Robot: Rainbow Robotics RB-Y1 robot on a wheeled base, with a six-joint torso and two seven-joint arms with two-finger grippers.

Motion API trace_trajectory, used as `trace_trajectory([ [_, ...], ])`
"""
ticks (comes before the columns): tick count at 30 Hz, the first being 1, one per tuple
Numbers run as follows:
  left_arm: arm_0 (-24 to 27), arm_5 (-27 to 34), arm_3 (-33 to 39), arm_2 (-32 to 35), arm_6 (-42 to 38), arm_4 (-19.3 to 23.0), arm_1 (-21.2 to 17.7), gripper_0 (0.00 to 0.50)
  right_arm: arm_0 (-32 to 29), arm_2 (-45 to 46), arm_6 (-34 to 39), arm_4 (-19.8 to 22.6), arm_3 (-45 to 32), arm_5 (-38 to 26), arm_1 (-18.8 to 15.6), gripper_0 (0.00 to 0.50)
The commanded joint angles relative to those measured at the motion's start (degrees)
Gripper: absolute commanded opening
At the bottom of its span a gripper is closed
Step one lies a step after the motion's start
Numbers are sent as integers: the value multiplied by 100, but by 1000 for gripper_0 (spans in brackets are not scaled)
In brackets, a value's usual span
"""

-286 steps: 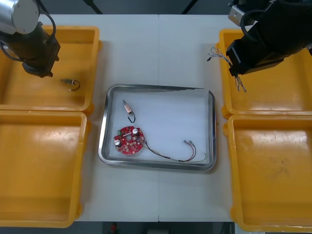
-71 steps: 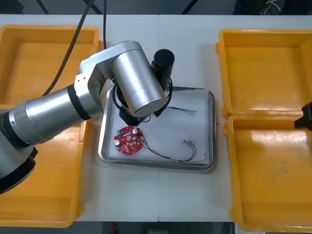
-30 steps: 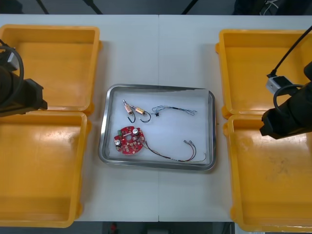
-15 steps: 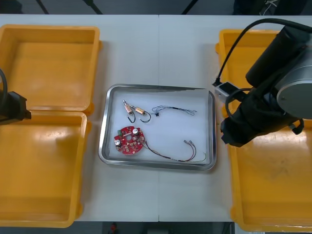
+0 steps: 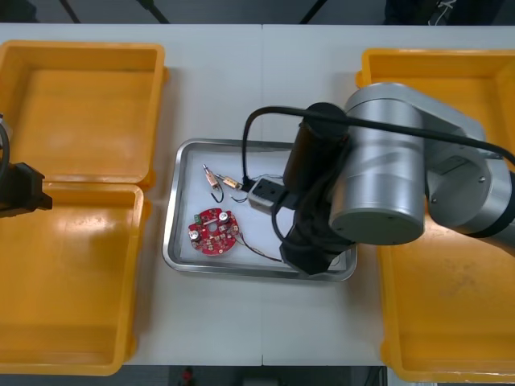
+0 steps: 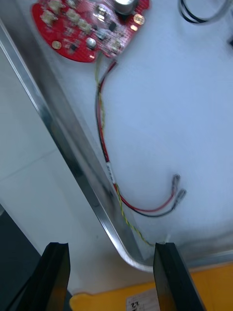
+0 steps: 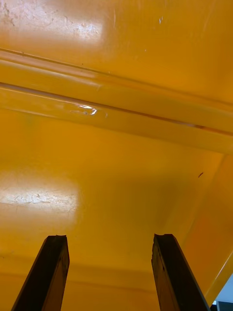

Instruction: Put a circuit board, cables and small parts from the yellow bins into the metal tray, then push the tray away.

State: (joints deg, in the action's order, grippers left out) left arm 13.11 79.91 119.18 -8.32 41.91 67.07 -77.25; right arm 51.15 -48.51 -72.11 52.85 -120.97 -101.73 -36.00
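The metal tray [image 5: 171,233], white inside, holds a round red circuit board [image 5: 213,232] and two small metal parts [image 5: 215,182]. My right arm [image 5: 378,185] reaches across its right half and hides what lies there. In the right wrist view my right gripper [image 6: 110,248] is open above the tray's rim [image 6: 63,146] at a rounded corner. The red and yellow cable [image 6: 109,165] and the circuit board [image 6: 90,24] lie beyond its fingers. My left arm [image 5: 18,189] waits at the left edge. The left gripper [image 7: 109,240] is open over a yellow bin's floor [image 7: 116,170], holding nothing.
Two yellow bins [image 5: 80,104] flank the tray on the left and two more [image 5: 451,322] on the right; the floors that show are bare. White table [image 5: 241,80] stretches beyond the tray's far rim. A bin edge [image 6: 111,296] shows between the right fingers.
My right arm has swung left from over the right bins to over the tray's right half, covering the cables there. The left arm has moved to the left edge.
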Motion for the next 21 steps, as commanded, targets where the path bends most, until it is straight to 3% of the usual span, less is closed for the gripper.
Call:
trace_trajectory([
  [1, -115, -54, 26, 102, 467, 139, -335, 500, 343, -448, -946, -205, 259, 391, 427, 500],
  [13, -124, -63, 26, 102, 661, 87, -378, 500, 466, -1512, -2097, -1005, 927, 1191, 875, 500],
  [21, -124, -72, 8, 111, 731, -63, -378, 500, 466, -1890, -2141, -1286, 997, 1244, 954, 500],
])
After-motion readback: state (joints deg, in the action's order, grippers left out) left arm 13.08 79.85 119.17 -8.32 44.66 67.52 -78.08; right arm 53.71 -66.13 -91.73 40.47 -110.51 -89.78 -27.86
